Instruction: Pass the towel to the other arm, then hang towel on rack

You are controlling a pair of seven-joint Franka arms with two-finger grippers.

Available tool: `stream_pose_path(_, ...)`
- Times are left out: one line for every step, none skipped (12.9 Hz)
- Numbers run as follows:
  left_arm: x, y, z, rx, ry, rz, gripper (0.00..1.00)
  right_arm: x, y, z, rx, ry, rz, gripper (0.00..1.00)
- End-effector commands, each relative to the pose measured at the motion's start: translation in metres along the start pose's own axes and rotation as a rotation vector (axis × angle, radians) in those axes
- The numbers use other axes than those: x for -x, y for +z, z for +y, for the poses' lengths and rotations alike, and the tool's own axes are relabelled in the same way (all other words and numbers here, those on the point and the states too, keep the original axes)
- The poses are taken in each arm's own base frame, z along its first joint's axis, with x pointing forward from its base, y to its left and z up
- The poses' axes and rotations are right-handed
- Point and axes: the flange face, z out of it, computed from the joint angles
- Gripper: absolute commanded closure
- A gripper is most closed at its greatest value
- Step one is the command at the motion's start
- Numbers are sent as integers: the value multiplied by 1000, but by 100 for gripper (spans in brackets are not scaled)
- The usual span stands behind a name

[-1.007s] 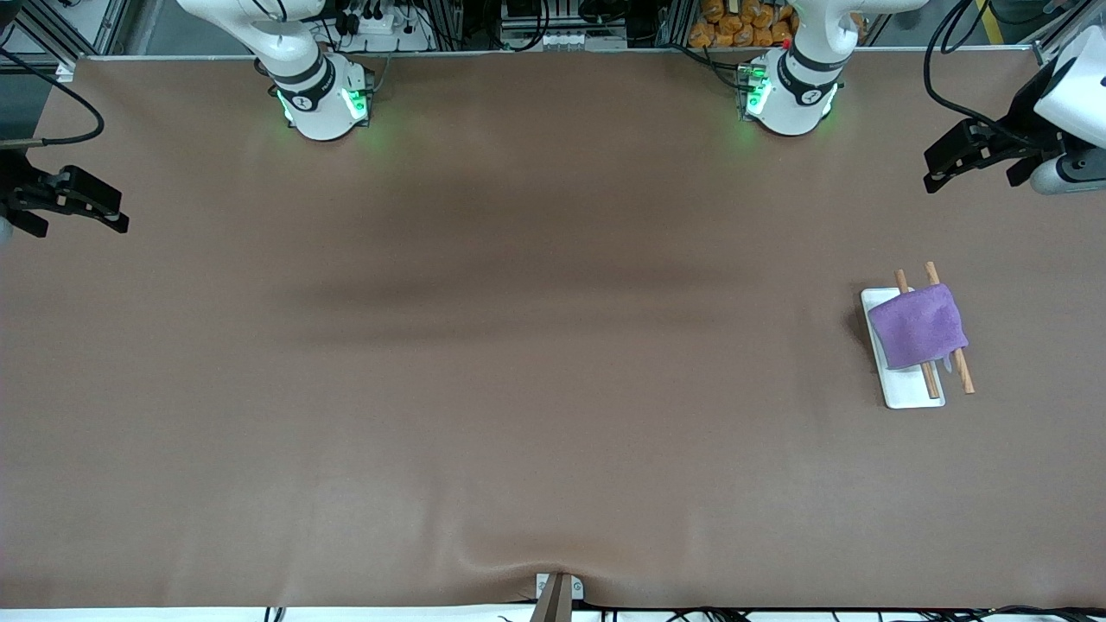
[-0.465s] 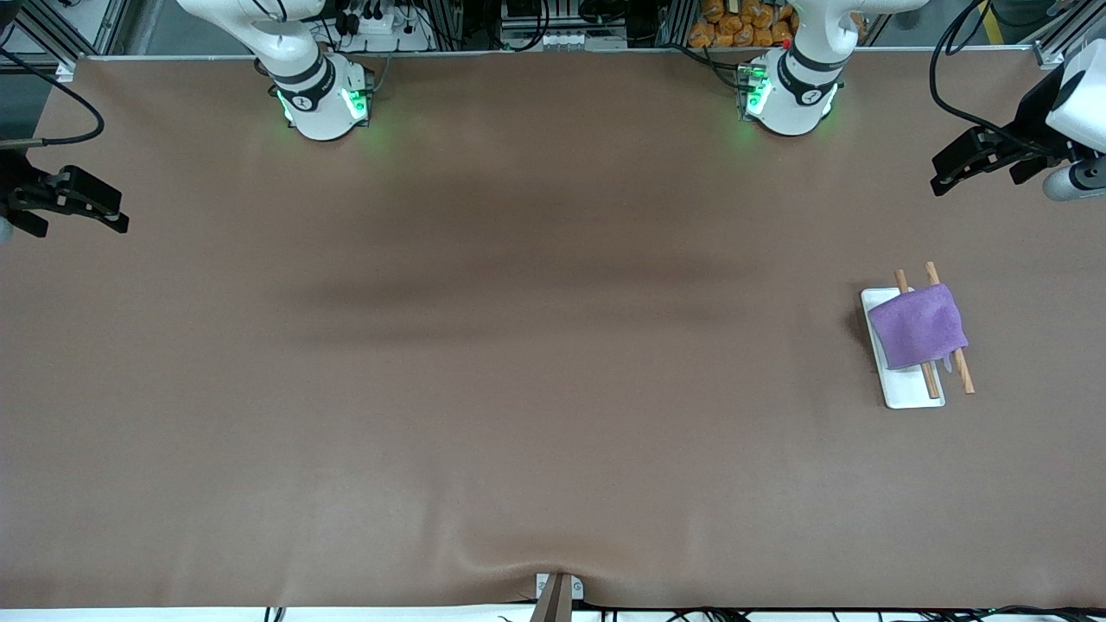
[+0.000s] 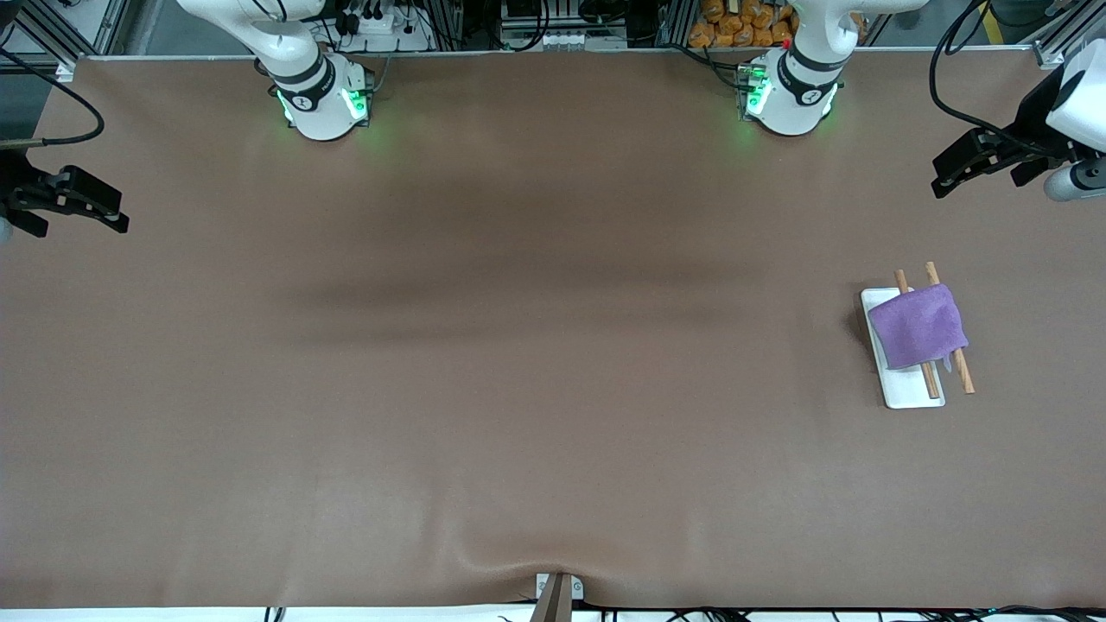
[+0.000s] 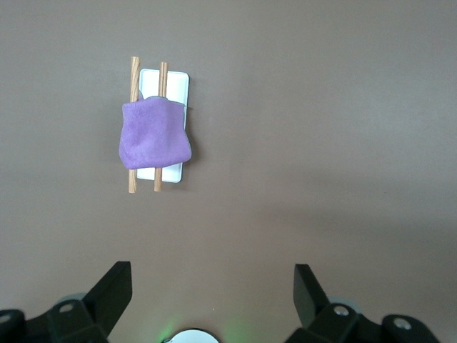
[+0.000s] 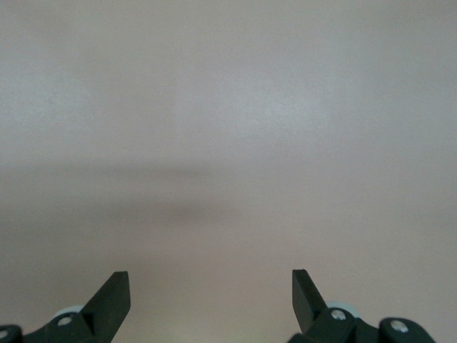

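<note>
Toward the left arm's end of the table (image 3: pixel 553 415), the towel (image 3: pixel 918 326) hangs draped over the rack (image 3: pixel 904 393), a white base plate carrying two wooden rods. The cloth covers the middle of both rods, so only their ends show, and how the rods join the base is hidden under it. In the left wrist view the towel (image 4: pixel 155 134) and rack (image 4: pixel 176 77) lie on the brown table cover (image 4: pixel 321 143), well apart from the gripper.

The left gripper (image 3: pixel 950 173) hangs over the table's edge at that same end, its arm cut off by the frame; its fingers (image 4: pixel 114 287) stand wide apart with nothing between them. The right gripper (image 3: pixel 73 203) waits over the right arm's end of the table, likewise cropped at the frame's edge, with its fingers (image 5: pixel 113 291) spread wide and holding nothing. Its own view shows only bare, washed-out table cover (image 5: pixel 228 143).

Both arm bases (image 3: pixel 324 99) glow green along the table's edge farthest from the front camera. A small metal bracket (image 3: pixel 557 592) sits at the nearest edge, partly cut off.
</note>
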Motion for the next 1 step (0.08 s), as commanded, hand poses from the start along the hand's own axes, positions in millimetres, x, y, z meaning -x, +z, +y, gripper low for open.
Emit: stream_pose_path(6,-7,-3,-16,-1,24,0,-1,-3,3,5,1,-4,0)
